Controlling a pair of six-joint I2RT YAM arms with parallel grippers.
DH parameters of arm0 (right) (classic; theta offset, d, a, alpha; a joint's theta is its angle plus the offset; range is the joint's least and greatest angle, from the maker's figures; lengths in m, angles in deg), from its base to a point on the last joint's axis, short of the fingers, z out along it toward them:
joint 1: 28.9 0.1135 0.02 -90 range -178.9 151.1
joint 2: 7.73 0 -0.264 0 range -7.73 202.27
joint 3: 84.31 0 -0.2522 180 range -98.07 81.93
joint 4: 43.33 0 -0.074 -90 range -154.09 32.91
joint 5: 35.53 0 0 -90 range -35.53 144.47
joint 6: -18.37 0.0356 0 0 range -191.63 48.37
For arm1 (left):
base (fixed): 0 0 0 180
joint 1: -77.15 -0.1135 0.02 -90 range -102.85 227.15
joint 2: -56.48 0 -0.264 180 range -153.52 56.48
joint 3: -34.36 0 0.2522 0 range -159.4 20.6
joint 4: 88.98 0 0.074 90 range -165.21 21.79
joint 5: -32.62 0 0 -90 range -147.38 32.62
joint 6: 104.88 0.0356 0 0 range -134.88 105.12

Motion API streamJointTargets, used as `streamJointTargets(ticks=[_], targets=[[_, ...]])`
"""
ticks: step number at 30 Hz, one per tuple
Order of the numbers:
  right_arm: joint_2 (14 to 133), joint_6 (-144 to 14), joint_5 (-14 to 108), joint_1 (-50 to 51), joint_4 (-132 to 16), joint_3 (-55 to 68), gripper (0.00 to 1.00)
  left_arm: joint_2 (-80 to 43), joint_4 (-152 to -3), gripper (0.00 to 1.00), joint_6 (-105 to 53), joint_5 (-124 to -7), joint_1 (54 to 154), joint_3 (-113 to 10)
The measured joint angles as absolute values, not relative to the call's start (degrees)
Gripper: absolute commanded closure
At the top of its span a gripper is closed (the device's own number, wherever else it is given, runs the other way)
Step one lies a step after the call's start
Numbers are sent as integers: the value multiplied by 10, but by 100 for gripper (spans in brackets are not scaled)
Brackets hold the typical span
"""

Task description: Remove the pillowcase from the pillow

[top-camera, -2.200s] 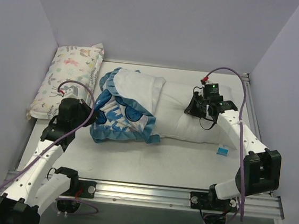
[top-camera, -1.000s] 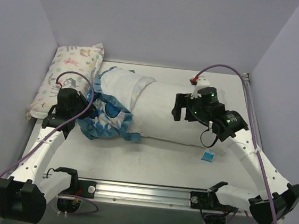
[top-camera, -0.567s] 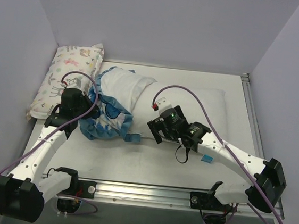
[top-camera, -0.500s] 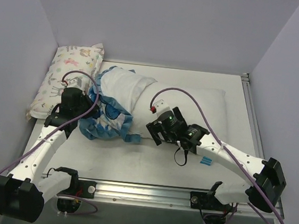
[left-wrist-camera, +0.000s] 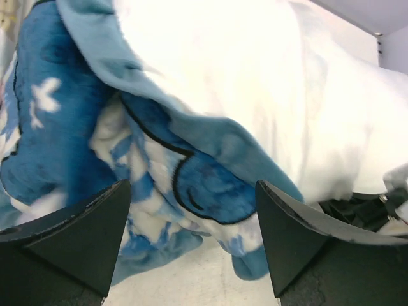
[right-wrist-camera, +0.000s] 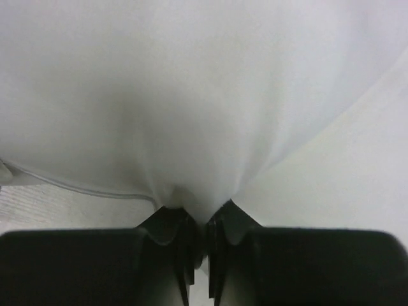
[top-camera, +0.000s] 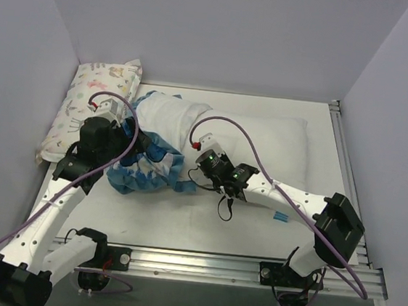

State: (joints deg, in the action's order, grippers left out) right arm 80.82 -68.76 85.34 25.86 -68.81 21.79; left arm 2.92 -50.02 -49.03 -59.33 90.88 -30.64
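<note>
Over on the 9 o'clock side of the table (top-camera: 254, 235), the pillowcase (top-camera: 144, 169) sits bunched into a thick blue-and-white heap around one end of the pillow (top-camera: 263, 148). The pillow lies across the table from 9 to 3 o'clock, and most of its length, from about the middle out to the 3 o'clock end, shows bare white. So the job looks well past halfway to me, but it isn't finished: the case is wrapped round the 9 o'clock end and has not come free. At the 10 o'clock corner there is white cloth above the blue folds, and I cannot tell whether that is pillow or the case's white inner face turned out.

The right gripper (right-wrist-camera: 205, 220) is down at the pillow's 6 o'clock edge, just to the 3 o'clock side of the heap. Its fingers are closed together on a small pinch of plain white cloth, which I take to be the pillow itself, held as an anchor. The left gripper (left-wrist-camera: 191, 191) faces the heap from the 9 o'clock side with its fingers spread wide. The blue bear fabric fills the gap ahead of it, but nothing is pinched yet.

What seems left is for the left side to close on the bunched fabric and draw it off toward 9 o'clock while the right holds the pillow back. The small animal-print pillow (top-camera: 96, 105) leans at 10 o'clock, right behind the left arm, and could get nudged.
</note>
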Motion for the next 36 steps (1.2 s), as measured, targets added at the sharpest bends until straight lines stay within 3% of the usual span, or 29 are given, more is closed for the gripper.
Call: streamJointTargets(ticks=[7, 16, 22, 29, 31, 34, 35, 36], targets=[[817, -657, 831, 233, -736, 153, 100, 94, -488, 13, -521, -548, 1009, -297], [817, -622, 758, 184, -791, 83, 100, 158, -483, 10, -618, -458, 1129, -170], [817, -615, 739, 179, -806, 79, 100, 171, -503, 8, -659, -420, 1146, -128], [816, -612, 734, 176, -818, 74, 100, 86, -584, 9, -677, -400, 1146, -114], [816, -612, 734, 175, -822, 71, 100, 76, -595, 14, -681, -395, 1146, -108], [814, -612, 733, 175, -826, 67, 100, 64, -608, 32, -685, -384, 1146, -107], [811, -612, 732, 173, -827, 67, 100, 63, -612, 50, -686, -380, 1146, -107], [808, -612, 730, 173, -828, 67, 100, 63, -615, 58, -687, -376, 1146, -107]])
